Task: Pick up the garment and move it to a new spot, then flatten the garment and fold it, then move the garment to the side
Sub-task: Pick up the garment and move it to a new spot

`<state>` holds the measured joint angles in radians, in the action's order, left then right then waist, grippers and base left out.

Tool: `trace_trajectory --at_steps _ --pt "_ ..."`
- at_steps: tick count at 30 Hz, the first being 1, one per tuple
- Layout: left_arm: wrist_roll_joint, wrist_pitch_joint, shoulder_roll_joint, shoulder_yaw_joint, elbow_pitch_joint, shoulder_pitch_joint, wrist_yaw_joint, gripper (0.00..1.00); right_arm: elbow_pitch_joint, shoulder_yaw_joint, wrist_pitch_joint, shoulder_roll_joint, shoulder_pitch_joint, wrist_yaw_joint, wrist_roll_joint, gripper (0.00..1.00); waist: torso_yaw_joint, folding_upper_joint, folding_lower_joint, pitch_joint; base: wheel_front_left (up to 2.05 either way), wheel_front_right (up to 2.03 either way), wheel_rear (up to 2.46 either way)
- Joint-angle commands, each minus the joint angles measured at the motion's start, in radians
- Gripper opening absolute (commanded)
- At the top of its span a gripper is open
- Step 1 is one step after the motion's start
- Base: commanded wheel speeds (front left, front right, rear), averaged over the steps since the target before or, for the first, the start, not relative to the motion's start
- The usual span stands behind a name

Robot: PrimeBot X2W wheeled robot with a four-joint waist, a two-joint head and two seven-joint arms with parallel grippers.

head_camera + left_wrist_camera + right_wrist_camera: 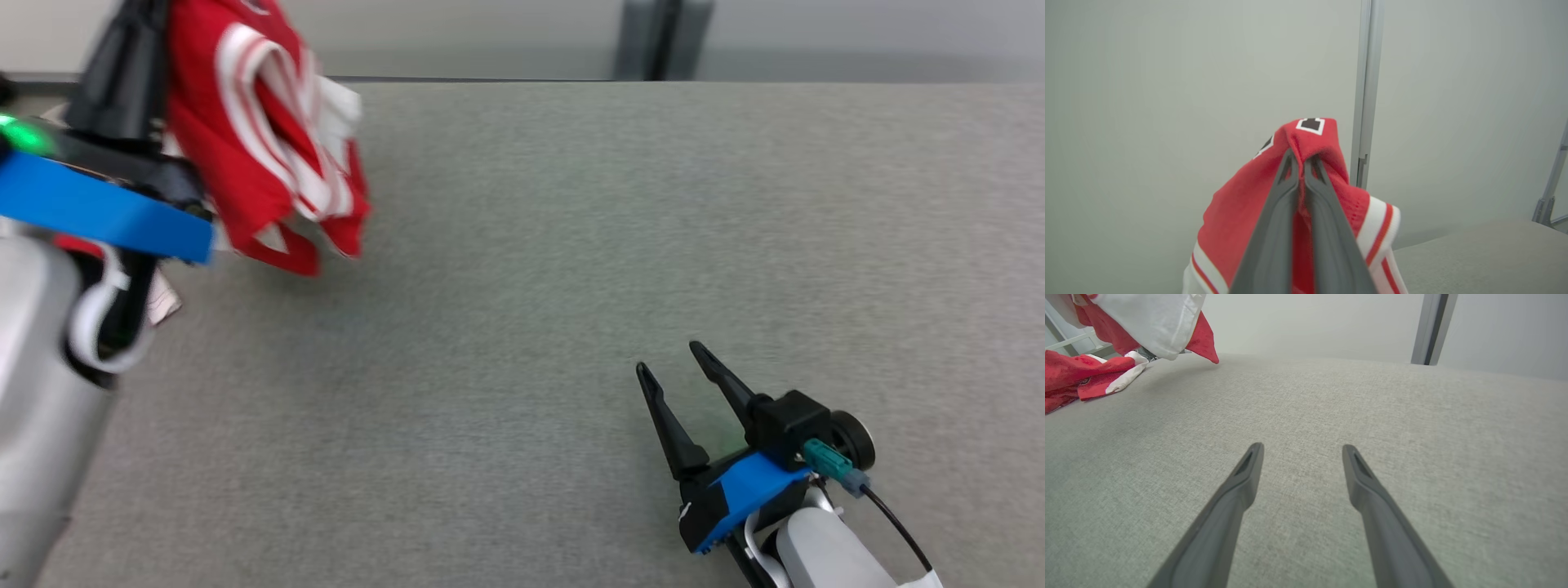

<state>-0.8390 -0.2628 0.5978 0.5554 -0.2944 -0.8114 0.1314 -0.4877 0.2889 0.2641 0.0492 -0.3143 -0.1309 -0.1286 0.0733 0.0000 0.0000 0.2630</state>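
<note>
I see a red knit garment (261, 139) with white stripe trim, bunched and hanging above the far left of the grey tabletop (571, 286). One fold is pinched in my left hand (1301, 159), and more red-and-white cloth lies on the tabletop beneath.

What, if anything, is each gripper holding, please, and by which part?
The left gripper pinches a bunched red fold of the garment; the right gripper holds nothing, fingers open.
</note>
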Motion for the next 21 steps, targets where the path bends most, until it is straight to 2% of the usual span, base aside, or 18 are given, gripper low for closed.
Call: trace_trajectory --at_steps 1,6,12,13,14,15,16,21 --pt "-0.001 -0.003 -0.024 0.006 0.019 0.021 -0.001 0.00 0.008 -0.001 0.000 0.004 0.027 0.000 -0.007 1.00 -0.072 0.0000 0.0000 -0.057 0.00 0.00 0.00" --pt "-0.002 -0.003 -0.143 0.080 0.053 0.056 -0.001 0.00 0.026 -0.013 0.000 0.004 0.073 0.000 -0.012 1.00 -0.160 0.0000 0.0000 -0.081 0.00 0.00 0.00" --pt "0.029 -0.003 -0.266 0.199 0.004 0.091 -0.001 0.00 0.045 -0.015 0.001 0.003 0.103 0.000 -0.019 1.00 -0.245 0.0000 0.0000 -0.083 0.00 0.00 0.00" --pt "0.031 -0.003 -0.281 0.217 -0.014 0.100 -0.002 0.22 0.048 -0.016 0.001 0.003 0.106 0.000 -0.021 1.00 -0.255 0.0000 0.0000 -0.082 0.00 0.00 0.00" --pt "0.029 -0.003 -0.294 0.230 -0.042 0.112 -0.002 0.81 0.053 -0.016 0.001 0.003 0.107 0.000 -0.021 1.00 -0.264 0.0000 0.0000 -0.081 0.00 0.00 0.00" --pt "0.029 -0.003 -0.294 0.230 -0.042 0.112 -0.002 0.81 0.053 -0.016 0.001 0.003 0.107 0.000 -0.021 1.00 -0.264 0.0000 0.0000 -0.081 0.00 0.00 0.00" --pt "0.032 -0.003 -0.307 0.239 -0.059 0.118 -0.002 1.00 0.058 -0.018 0.000 0.003 0.109 0.000 -0.022 1.00 -0.270 0.0000 0.0000 -0.080 0.00 0.00 0.00" --pt "0.040 -0.003 -0.331 0.233 -0.146 0.174 -0.002 1.00 0.071 -0.036 0.001 0.003 0.121 0.000 -0.024 1.00 -0.272 0.0000 0.0000 -0.077 0.00 0.00 0.00"
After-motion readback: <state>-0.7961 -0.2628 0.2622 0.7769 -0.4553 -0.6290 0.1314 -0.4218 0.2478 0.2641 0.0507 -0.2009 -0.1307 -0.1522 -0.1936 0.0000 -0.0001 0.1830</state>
